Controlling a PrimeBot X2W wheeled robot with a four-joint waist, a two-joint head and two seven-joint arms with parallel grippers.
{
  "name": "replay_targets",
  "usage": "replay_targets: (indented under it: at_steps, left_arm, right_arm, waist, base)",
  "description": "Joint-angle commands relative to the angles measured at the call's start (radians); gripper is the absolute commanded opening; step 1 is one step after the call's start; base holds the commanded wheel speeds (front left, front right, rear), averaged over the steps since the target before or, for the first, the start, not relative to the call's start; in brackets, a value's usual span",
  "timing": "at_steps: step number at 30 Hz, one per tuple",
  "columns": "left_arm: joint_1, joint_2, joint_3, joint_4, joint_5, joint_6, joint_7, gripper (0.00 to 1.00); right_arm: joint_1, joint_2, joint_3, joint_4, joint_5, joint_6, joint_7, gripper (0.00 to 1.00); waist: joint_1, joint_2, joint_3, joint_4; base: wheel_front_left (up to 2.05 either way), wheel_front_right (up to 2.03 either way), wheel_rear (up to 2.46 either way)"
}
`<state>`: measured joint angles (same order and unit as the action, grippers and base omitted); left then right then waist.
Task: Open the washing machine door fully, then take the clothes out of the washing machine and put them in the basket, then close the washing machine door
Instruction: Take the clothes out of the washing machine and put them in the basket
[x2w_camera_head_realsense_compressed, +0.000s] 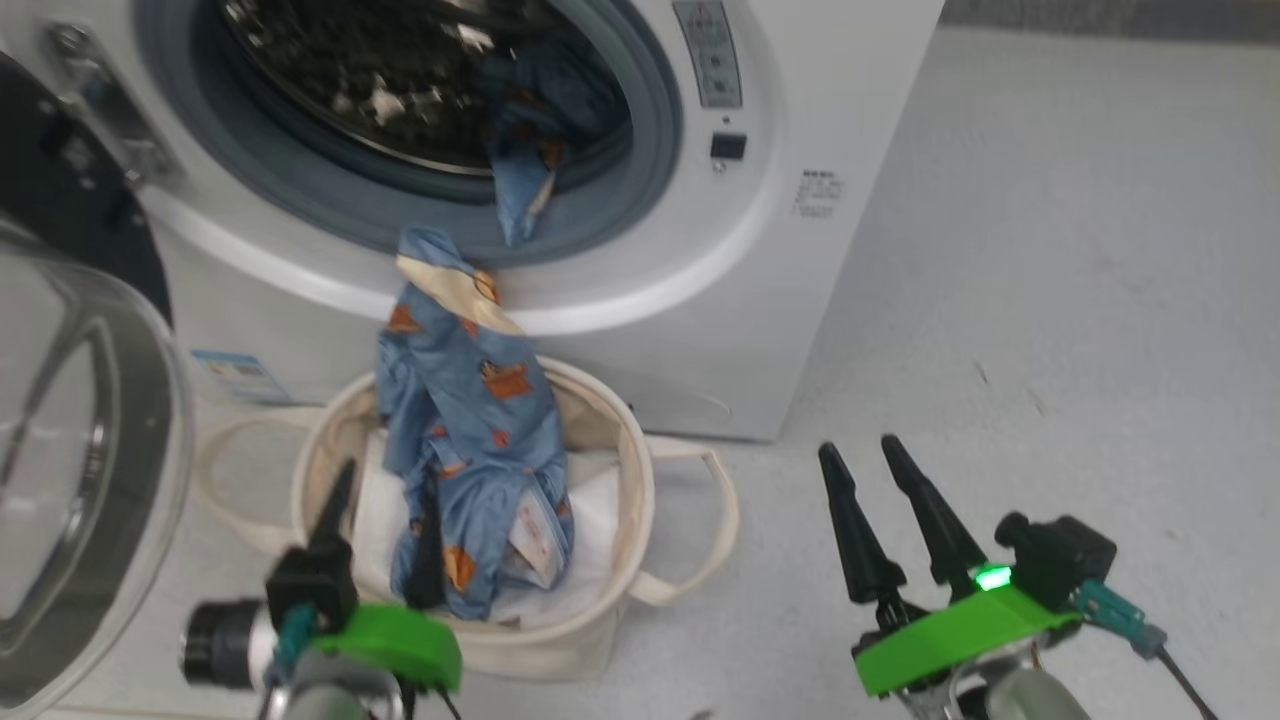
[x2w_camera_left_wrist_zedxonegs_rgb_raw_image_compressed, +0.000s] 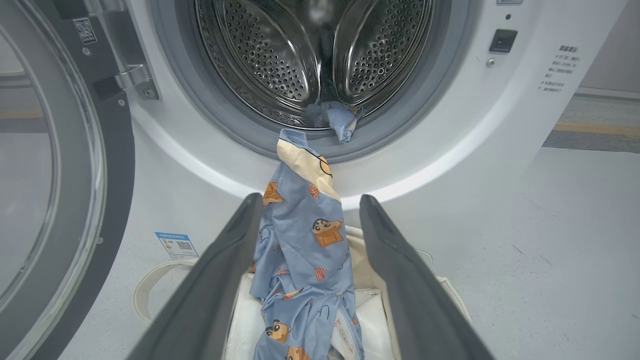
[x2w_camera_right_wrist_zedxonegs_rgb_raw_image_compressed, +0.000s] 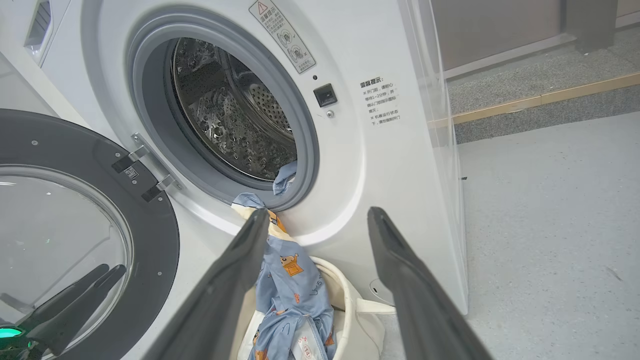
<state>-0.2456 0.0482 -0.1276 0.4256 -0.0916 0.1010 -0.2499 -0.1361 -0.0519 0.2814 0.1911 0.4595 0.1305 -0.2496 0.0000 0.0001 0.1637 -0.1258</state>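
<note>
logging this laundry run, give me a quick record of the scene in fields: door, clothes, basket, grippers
door: washing machine door swung wide open, on the left of the washing machine
in drum: one blue garment hanging over the grey gasket
draped: blue printed garment running from the opening's lower edge down into the basket
basket contents: white sheet under that garment
left gripper: open, fingers either side of the draped garment, not pinching
right gripper: open, over floor right of the basket
</note>
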Motion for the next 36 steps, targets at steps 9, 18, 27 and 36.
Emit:
replay_targets:
  at_steps: [9,18,27,36]
  left_arm:
    - [0.068,0.003,-0.013,-0.160,-0.006,0.008,-0.012,1.00]
    - [0.121,0.002,-0.023,-0.220,-0.044,0.025,-0.012,1.00]
    - [0.153,0.002,-0.031,-0.221,-0.049,0.023,-0.012,1.00]
    - [0.144,0.002,-0.033,-0.225,-0.047,0.023,-0.012,1.00]
  right_arm:
    - [0.024,0.002,-0.001,-0.040,-0.018,0.000,-0.012,1.00]
    - [0.040,0.002,0.004,-0.037,-0.011,0.000,-0.012,1.00]
    - [0.055,0.002,0.025,-0.027,-0.004,0.000,-0.012,1.00]
    - [0.046,0.002,0.028,-0.032,-0.002,0.000,-0.012,1.00]
  waist:
    - [0.0000,-0.0001,-0.032,0.056]
    - [0.0000,-0.0001,-0.064,0.069]
    - [0.0000,-0.0001,-0.094,0.062]
    - [0.0000,-0.0001,-0.074,0.059]
  base:
    - [0.00,0.00,0.00]
    - [0.00,0.00,0.00]
    - [0.00,0.00,0.00]
    - [0.00,0.00,0.00]
